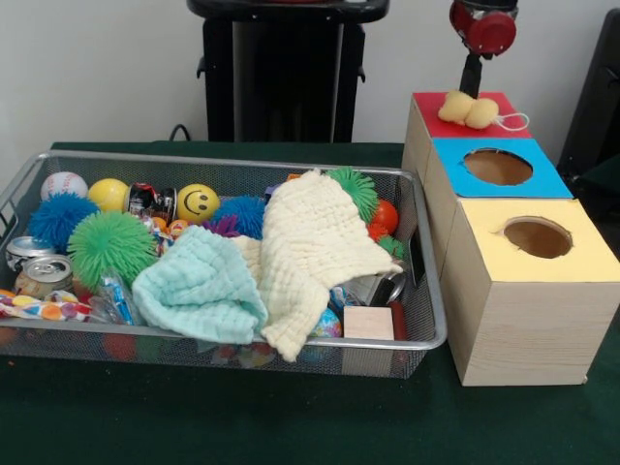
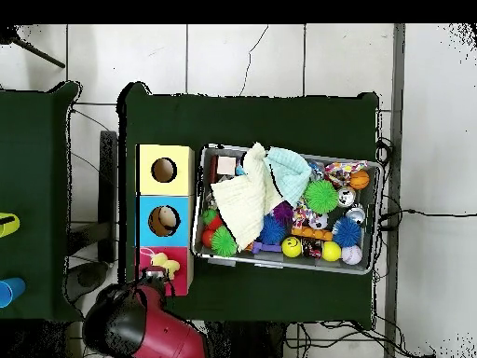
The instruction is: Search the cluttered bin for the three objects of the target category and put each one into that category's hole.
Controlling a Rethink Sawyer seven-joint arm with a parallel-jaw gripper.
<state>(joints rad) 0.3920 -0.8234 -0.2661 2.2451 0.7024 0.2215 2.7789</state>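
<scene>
Dark green tablecloth (image 1: pixel 291 426) filling the bottom of the front view, plain pale wall (image 1: pixel 97 68) across the upper left. From overhead, pale tiled floor (image 2: pixel 242 56) along the top and right, with black cables (image 2: pixel 410 213) trailing over it at the right. At the left edge, a second green table (image 2: pixel 33 186), just apart from the first, carrying a yellow item (image 2: pixel 7 224) and a blue item (image 2: pixel 7 291), both cut off by the frame.
</scene>
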